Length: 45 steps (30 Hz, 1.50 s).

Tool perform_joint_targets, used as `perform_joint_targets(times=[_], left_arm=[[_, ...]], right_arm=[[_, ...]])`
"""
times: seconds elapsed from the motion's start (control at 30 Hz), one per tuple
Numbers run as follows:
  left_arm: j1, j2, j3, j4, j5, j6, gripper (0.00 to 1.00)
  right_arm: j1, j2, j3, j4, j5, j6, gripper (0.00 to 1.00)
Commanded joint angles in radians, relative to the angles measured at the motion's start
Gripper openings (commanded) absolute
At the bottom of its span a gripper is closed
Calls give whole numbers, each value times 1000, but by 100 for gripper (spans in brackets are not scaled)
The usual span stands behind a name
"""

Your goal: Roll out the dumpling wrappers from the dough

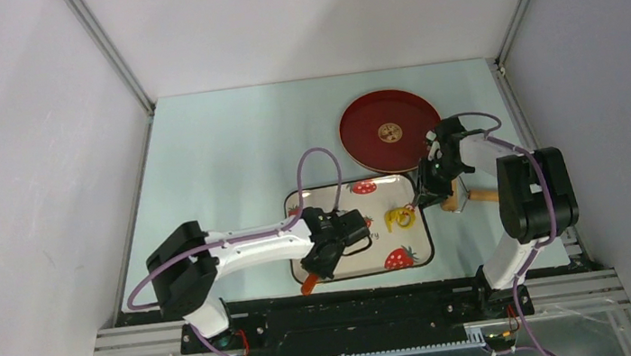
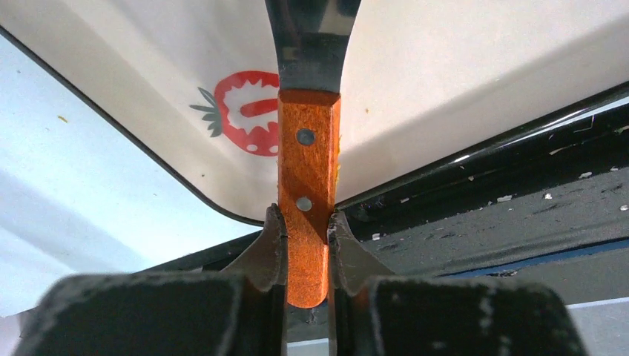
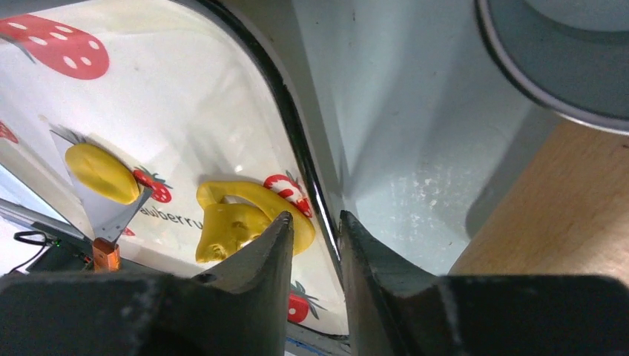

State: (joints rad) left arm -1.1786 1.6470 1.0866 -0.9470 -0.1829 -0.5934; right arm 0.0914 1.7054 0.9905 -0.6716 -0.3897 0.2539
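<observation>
On the strawberry-print tray (image 1: 418,229), toward its right side, I find the dough (image 1: 401,216): a ragged yellow patch with a hole through it, lying flat. The right tool (image 3: 315,219) hangs just right of it, over the tray's right rim. Its jaws stand slightly apart with nothing between them, so I record it as released. At the tray's near left corner the left tool (image 2: 307,230) is clenched on the orange wooden handle (image 2: 308,170) of a scraper. Its metal blade (image 3: 111,211) reaches over the tray. One dumpling wrapper (image 3: 100,172), a small roundish yellow piece, rests on the blade, left of the dough and apart from it. A wooden rolling pin (image 1: 476,198) lies on the bench (image 1: 227,152) under the right arm. A red plate (image 1: 390,130) sits just beyond the tray's far right corner.
</observation>
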Motion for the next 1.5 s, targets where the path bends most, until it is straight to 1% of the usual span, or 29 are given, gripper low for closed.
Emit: perform_joint_targets(times=[0.0,0.3,0.5,0.6,0.67,0.73,0.77,0.8,0.83,0.87,0.9,0.93,1.0,1.1,1.23,1.33,1.47], left_arm=[[17,-72,44,18,-59,7,0],[52,-111,112,11,-67,30,0],[86,-97,177,1,-76,60,0],[123,-88,212,-2,-77,77,0],[148,-86,228,-3,-77,88,0],[173,-89,240,-4,-77,99,0],[181,-91,245,-5,-77,103,0],[198,-94,251,-5,-77,111,0],[205,-97,253,-5,-75,114,0],[218,-103,260,-7,-75,120,0],[224,-106,263,-8,-76,124,0],[233,-115,269,-10,-77,127,0],[245,-128,278,-15,-81,132,0],[254,-143,295,-27,-102,145,0],[271,-170,321,-46,-121,152,0],[286,-181,338,-56,-129,157,0],[297,-194,353,-63,-133,165,0]], right_arm=[[9,-57,40,-12,-41,10,37],[19,-104,160,-71,-30,13,48],[24,-56,279,-102,-3,12,53],[38,30,365,-115,19,12,53],[53,100,453,-142,38,12,53],[75,181,589,-167,60,10,53],[91,208,627,-193,77,10,53],[98,269,704,-206,86,7,52],[115,332,741,-230,106,6,52],[121,363,824,-250,116,2,51],[134,422,858,-287,134,1,49],[138,447,921,-301,141,-2,48],[160,512,987,-335,154,-7,43],[189,569,1021,-370,181,-16,34],[230,592,992,-376,187,-30,27],[264,589,942,-365,162,-40,22],[304,559,885,-353,139,-50,20]])
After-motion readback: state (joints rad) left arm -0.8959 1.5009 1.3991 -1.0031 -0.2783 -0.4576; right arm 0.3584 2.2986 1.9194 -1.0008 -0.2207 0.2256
